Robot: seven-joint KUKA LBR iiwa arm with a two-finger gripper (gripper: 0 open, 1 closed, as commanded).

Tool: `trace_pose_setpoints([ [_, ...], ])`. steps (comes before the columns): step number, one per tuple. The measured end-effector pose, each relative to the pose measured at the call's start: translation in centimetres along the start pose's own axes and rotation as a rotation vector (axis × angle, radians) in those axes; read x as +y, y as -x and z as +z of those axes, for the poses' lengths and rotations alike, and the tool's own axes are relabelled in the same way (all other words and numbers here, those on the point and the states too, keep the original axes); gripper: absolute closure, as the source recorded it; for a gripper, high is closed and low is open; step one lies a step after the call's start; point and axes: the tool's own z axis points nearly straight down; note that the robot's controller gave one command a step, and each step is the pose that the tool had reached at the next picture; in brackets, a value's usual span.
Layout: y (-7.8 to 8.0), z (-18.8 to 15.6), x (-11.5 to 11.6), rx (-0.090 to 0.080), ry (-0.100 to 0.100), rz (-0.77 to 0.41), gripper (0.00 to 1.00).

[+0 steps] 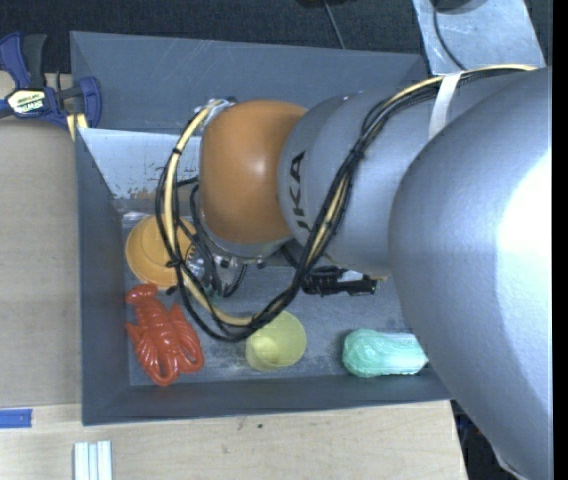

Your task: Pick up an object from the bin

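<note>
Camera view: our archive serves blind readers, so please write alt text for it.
A robot arm reaches down into a grey bin, its wrist partly covering an orange bowl. Along the near wall lie a red lobster toy, a yellow cup and a mint-green lump.

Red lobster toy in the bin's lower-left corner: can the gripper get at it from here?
Probably yes: the red lobster toy lies uncovered, and the gripper hangs close by, next to an orange bowl.

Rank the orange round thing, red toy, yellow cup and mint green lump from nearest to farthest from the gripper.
1. Orange round thing, just to the view's left of the gripper.
2. Red toy, bottom left, and yellow cup, bottom middle: too close to call.
3. Mint green lump, bottom right.
</note>
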Motion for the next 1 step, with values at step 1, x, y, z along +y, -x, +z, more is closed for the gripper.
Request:
trace_pose_setpoints([
  [1, 0.04, 0.01, -0.05, 0.0, -0.001, 0.0, 1.0],
])
